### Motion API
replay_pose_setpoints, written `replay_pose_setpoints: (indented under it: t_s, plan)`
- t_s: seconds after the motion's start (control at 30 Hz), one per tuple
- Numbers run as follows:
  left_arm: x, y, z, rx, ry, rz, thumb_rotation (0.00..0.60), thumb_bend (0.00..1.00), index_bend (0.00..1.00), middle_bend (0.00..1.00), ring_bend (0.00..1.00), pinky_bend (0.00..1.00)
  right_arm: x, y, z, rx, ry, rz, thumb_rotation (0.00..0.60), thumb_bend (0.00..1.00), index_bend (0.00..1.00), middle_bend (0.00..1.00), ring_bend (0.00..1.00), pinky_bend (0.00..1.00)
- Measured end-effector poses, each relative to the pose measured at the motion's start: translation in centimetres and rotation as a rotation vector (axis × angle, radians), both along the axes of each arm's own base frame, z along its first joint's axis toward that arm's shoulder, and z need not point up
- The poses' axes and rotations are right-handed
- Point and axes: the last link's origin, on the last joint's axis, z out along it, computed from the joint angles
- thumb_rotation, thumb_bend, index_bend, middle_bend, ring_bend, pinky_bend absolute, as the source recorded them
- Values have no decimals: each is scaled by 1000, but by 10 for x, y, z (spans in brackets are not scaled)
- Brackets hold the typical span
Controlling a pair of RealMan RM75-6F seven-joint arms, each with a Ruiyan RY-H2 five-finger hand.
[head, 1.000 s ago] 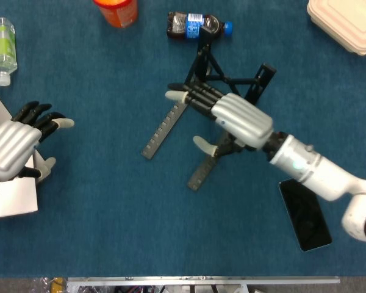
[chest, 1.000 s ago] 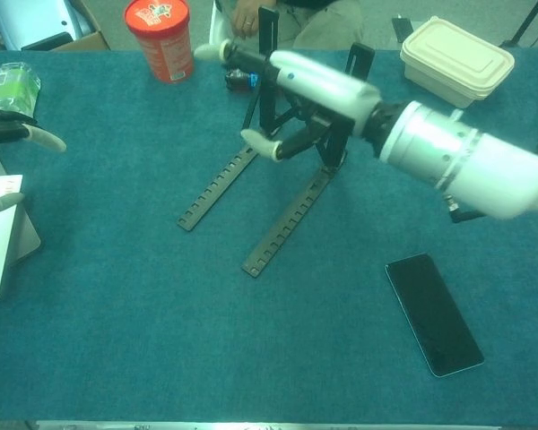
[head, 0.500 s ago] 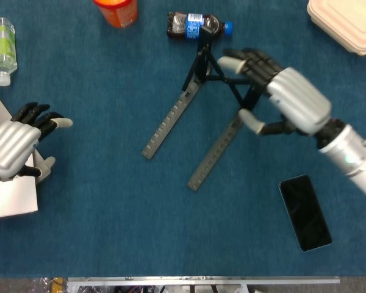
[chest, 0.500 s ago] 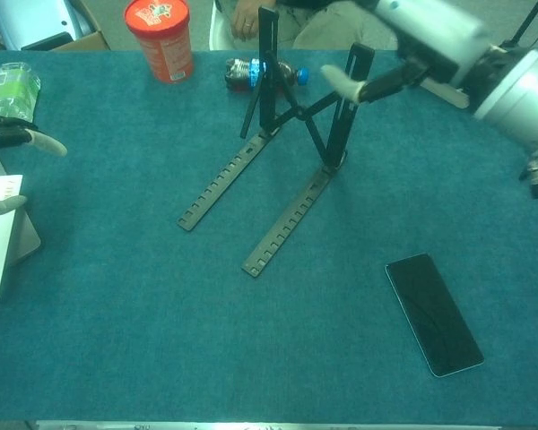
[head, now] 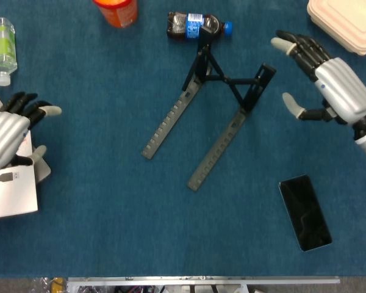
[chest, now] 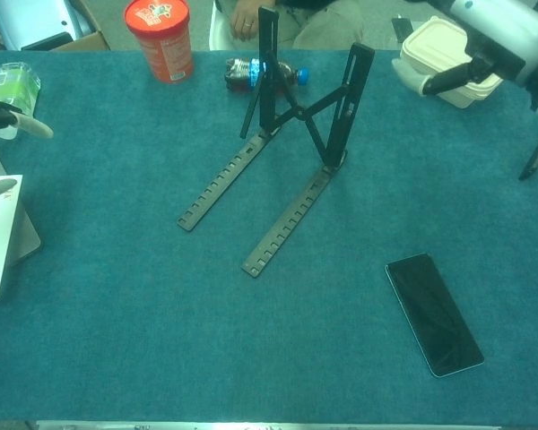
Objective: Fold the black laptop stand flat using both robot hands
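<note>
The black laptop stand (head: 215,107) (chest: 287,152) stands unfolded in the middle of the blue table, its two notched rails lying flat and its two uprights raised with a cross brace between them. My right hand (head: 328,85) (chest: 484,40) hovers to the right of the stand, well clear of it, fingers spread and empty. At the far left edge my left hand (head: 11,134) also holds nothing, its fingers apart; in the chest view only its fingertips (chest: 13,121) show.
A black phone (head: 305,212) (chest: 433,313) lies at the front right. A dark drink bottle (head: 196,25) lies just behind the stand, an orange canister (chest: 159,38) to its left, a beige lunchbox (head: 346,23) at back right, a clear bottle (head: 1,47) at back left.
My right hand has lifted off the stand and swung away to the right. My left hand drifted slightly left. The stand has stayed in place, still unfolded.
</note>
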Motion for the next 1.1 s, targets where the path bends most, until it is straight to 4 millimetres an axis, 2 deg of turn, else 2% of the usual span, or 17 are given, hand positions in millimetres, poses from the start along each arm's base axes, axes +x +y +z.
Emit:
replay_pose_setpoints:
  t_s: [0.27, 0.57, 0.87, 1.1]
  plan:
    - [-5, -4, 4, 8, 7, 9, 600, 358, 192, 172, 63, 26, -7, -1, -23, 61, 14, -15, 600, 421, 0, 0, 0, 0]
    - [-9, -9, 14, 34, 17, 15, 600, 358, 193, 173, 63, 26, 6, -1, -52, 130, 33, 23, 600, 421, 0, 0, 0, 0]
    - [-11, -9, 17, 38, 17, 21, 600, 357, 191, 173, 63, 26, 18, 14, -71, 223, 36, 76, 600, 422, 0, 0, 0, 0]
    - [-9, -9, 19, 45, 6, 6, 600, 358, 189, 173, 63, 26, 38, 38, -94, 342, 65, 159, 600, 421, 0, 0, 0, 0]
